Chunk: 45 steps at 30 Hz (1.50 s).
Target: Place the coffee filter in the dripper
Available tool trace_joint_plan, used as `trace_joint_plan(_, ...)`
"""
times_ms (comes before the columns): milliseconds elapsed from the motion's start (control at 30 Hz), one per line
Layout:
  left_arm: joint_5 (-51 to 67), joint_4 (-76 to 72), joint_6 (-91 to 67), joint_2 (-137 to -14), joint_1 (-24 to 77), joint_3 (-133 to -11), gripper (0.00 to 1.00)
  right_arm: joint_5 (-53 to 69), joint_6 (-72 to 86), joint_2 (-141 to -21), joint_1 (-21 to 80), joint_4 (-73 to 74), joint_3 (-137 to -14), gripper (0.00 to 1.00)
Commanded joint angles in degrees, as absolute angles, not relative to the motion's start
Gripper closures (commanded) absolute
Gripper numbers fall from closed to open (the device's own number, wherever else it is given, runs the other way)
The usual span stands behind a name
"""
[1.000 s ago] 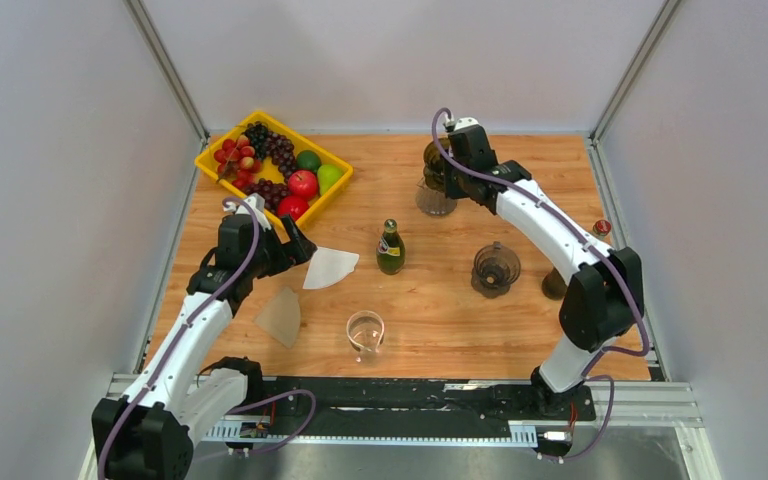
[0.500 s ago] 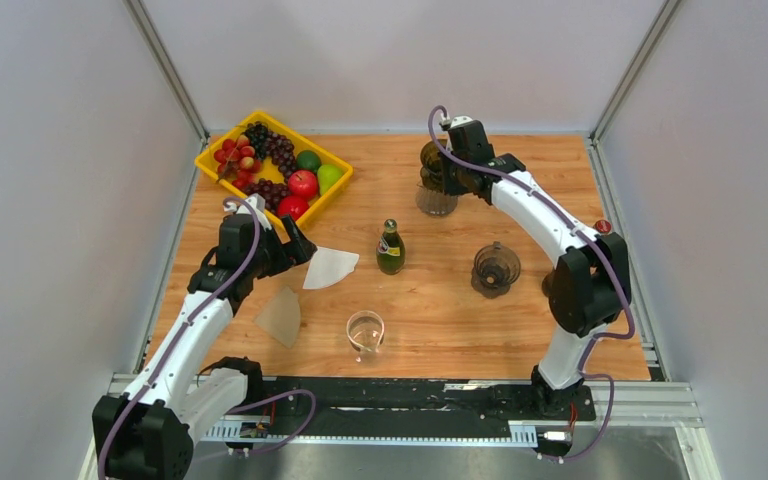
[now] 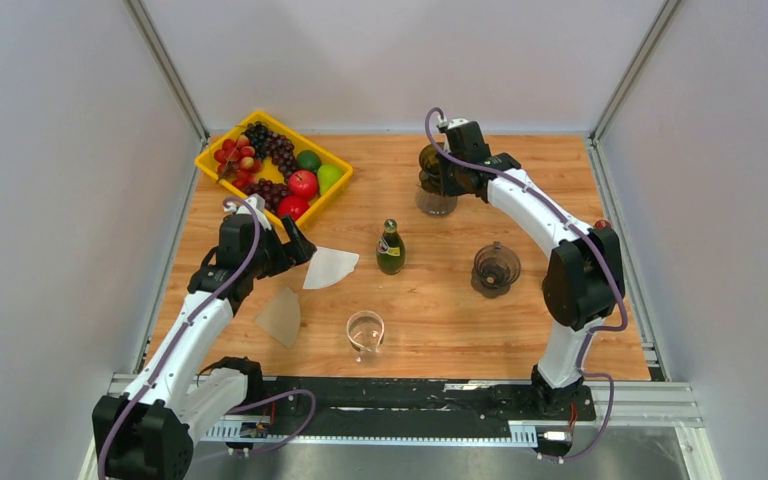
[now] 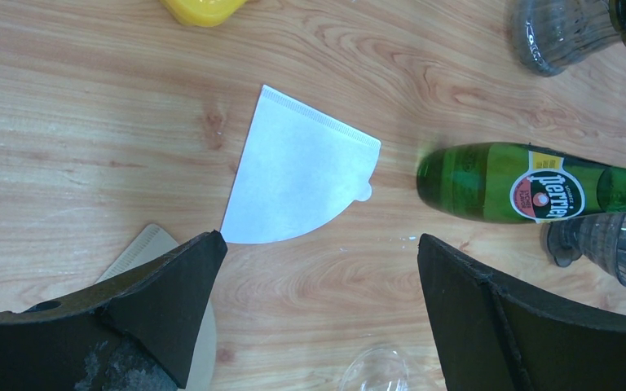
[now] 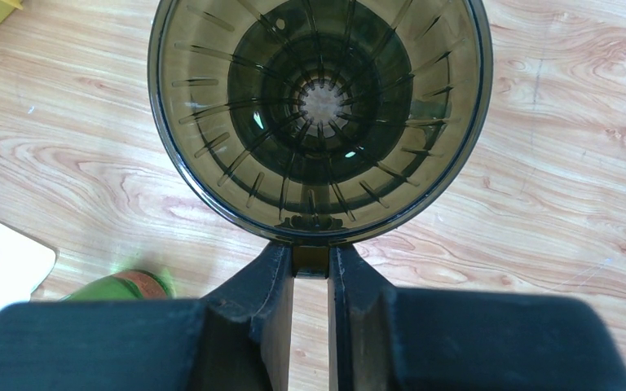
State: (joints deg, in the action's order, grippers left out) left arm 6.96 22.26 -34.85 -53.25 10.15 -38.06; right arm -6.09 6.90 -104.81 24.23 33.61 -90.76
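Coffee filter (image 4: 297, 175) lies flat on wooden table (image 4: 90, 122) below wide-open left tool (image 4: 318, 252); right tool (image 5: 310, 281) pinches dripper (image 5: 318, 106).

Bright, even light from overhead; shadows on the table (image 3: 430, 300) are faint. In the right wrist view the dripper (image 5: 318, 106) is sharp, the green bottle (image 5: 122, 285) at eight o'clock blurred.

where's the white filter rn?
Top view: the white coffee filter lies flat on the table, left of centre, between the open left gripper and the green Perrier bottle, with a brown filter nearer the arm bases.
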Motion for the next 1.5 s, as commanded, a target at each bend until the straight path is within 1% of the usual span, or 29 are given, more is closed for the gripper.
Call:
trace_joint_plan(0, 6.42, 22.28, -35.37, -52.84, 10.43, -37.88, 0.0, -6.76, 5.89, -105.16, 24.0, 30.94, -93.64, 0.9)
trace_joint_plan(233, 6.25, 22.67, -35.52, -52.58, 10.41, -37.88, 0.0, -6.57, 6.21, -104.95, 23.87, 31.05, -93.2, 0.82)
trace_joint_plan(333, 6.22, 22.76, -35.59, -52.48, 10.37, -37.96, 0.0, -6.56, 6.56, -104.62, 24.01, 31.04, -93.22, 0.73)
trace_joint_plan(433, 6.24, 22.76, -35.66, -52.39, 10.4, -37.89, 0.0, -6.73, 6.72, -104.25, 23.97, 31.05, -93.34, 0.6)
trace_joint_plan(533, 6.36, 22.82, -35.68, -52.27, 10.4, -37.88, 0.0, -6.88, 6.79, -103.84, 23.96, 31.03, -93.7, 0.51)
trace_joint_plan(600, 6.41, 22.89, -35.75, -52.15, 10.37, -37.92, 0.0, -7.2, 6.81, -103.43, 23.98, 31.1, -93.85, 0.42)
trace_joint_plan(767, 6.43, 23.31, -35.68, -51.86, 10.43, -37.8, 0.0, -9.49, 7.15, -100.33, 24.0, 31.13, -92.73, 0.19)
trace_joint_plan(833, 6.46, 23.3, -35.78, -52.02, 10.44, -37.66, 0.0, -10.63, 7.97, -98.15, 24.06, 31.05, -91.45, 0.04)
trace_joint_plan(867, 6.56, 23.32, -35.84, -52.16, 10.5, -37.64, 0.0, -10.91, 8.44, -96.98, 23.96, 30.96, -90.71, 0.01)
trace_joint_plan(967, 6.48, 23.2, -35.77, -53.33, 10.83, -37.53, 0.0, -9.96, 9.59, -92.87, 24.07, 29.84, -87.27, 0.0)
trace_joint_plan(1133, 4.39, 21.5, -35.68, -56.71, 12.33, -37.32, 0.0, -2.59, 10.7, -84.94, 24.05, 25.33, -79.12, 0.0)
trace_joint_plan(1233, 1.44, 20.84, -35.04, -61.35, 13.36, -38.79, 0.0, 1.6, 11.54, -80.15, 24.01, 23.48, -73.35, 0.0)
trace_joint_plan(1467, -3.69, 20.3, -31.64, -74.87, 15.03, -45.57, 0.0, 2.6, 13.43, -70.59, 24.05, 21.96, -63.86, 0.0)
